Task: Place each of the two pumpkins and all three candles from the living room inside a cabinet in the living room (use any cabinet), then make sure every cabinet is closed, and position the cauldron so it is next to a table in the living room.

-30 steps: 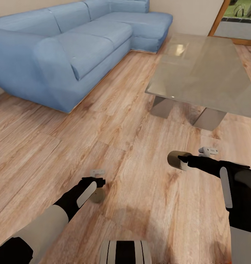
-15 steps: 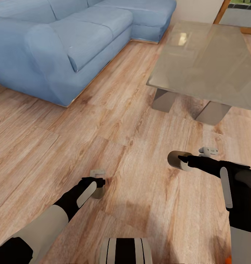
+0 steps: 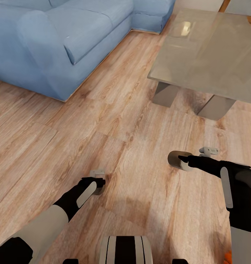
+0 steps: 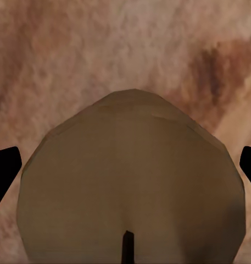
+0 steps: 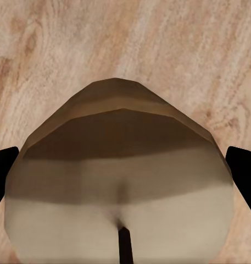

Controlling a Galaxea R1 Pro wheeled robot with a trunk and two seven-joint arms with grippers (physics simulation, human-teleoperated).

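Where wood floor [image 3: 114, 121] spreads, blue sofa [image 3: 48, 40], glass table [image 3: 209, 55]

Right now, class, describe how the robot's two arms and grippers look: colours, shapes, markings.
Both arms have pale beige upper sections and black forearms bearing a long white oval panel. The left gripper and right gripper are black, each with a small light-grey block mounted above.

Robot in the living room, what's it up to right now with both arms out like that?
It is on the wooden floor between a blue sofa and a glass-topped table, carrying one candle in each gripper. The left gripper is shut on a beige candle whose wick shows in the left wrist view. The right gripper is shut on a second candle. An orange sliver sits at the frame's lower right; I cannot tell what it is.
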